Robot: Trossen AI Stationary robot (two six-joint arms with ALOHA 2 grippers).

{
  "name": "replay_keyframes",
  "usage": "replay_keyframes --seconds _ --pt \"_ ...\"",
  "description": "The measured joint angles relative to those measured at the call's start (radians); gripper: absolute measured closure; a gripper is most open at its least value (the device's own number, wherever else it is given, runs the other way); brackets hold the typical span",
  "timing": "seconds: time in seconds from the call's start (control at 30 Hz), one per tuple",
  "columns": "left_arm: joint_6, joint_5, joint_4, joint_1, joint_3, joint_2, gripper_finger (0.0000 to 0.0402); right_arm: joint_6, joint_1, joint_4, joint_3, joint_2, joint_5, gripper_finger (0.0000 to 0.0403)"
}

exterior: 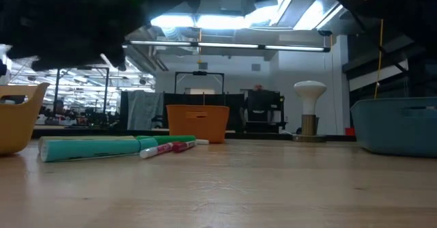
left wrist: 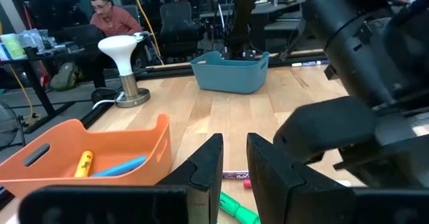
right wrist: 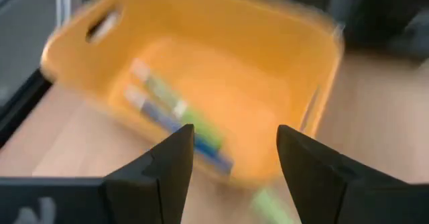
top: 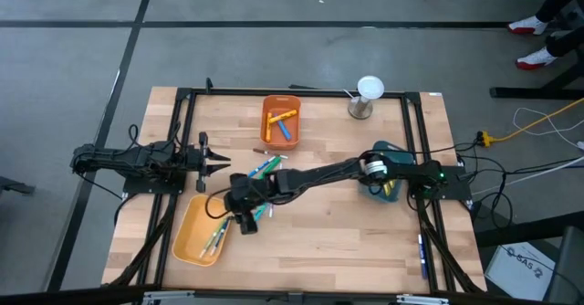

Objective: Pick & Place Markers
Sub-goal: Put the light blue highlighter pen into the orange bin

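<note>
My right gripper (top: 228, 212) (right wrist: 234, 160) hangs open above the right rim of the yellow bin (top: 187, 236) (right wrist: 221, 63), with nothing between its fingers. Green and blue markers (right wrist: 177, 120) (top: 216, 239) lie flat on that bin's floor. More markers (top: 265, 166) (exterior: 164, 146) lie on the table between the bins, and a few (top: 260, 212) lie beside my right gripper. The orange bin (top: 270, 133) (left wrist: 100, 143) at the far middle holds yellow, orange and blue markers (top: 281, 122). My left gripper (top: 219, 163) (left wrist: 234, 157) waits level at the left, its fingers a narrow gap apart, holding nothing.
A teal bin (top: 388, 150) (exterior: 396, 122) sits under my right arm at the right. A white lamp-like stand (top: 365, 93) (left wrist: 124, 56) is at the far right. A black frame (top: 182, 122) runs along the table's edges. A person (left wrist: 107, 13) sits beyond the table.
</note>
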Motion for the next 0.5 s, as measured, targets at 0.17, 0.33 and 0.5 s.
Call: replay_keyframes --seconds 0.17,0.33,0.5 --pt "0.000 0.000 0.001 0.000 0.000 0.000 0.0334 0.025 0.001 -0.118 0.003 -0.032 -0.082 0.0191" --pt "0.000 -0.001 0.000 0.000 0.000 0.001 0.0338 0.029 0.002 -0.227 0.003 -0.030 -0.085 0.0191" --pt "0.000 -0.001 0.000 0.000 0.000 0.001 0.0337 0.025 0.001 -0.368 0.003 -0.030 -0.085 0.0191"
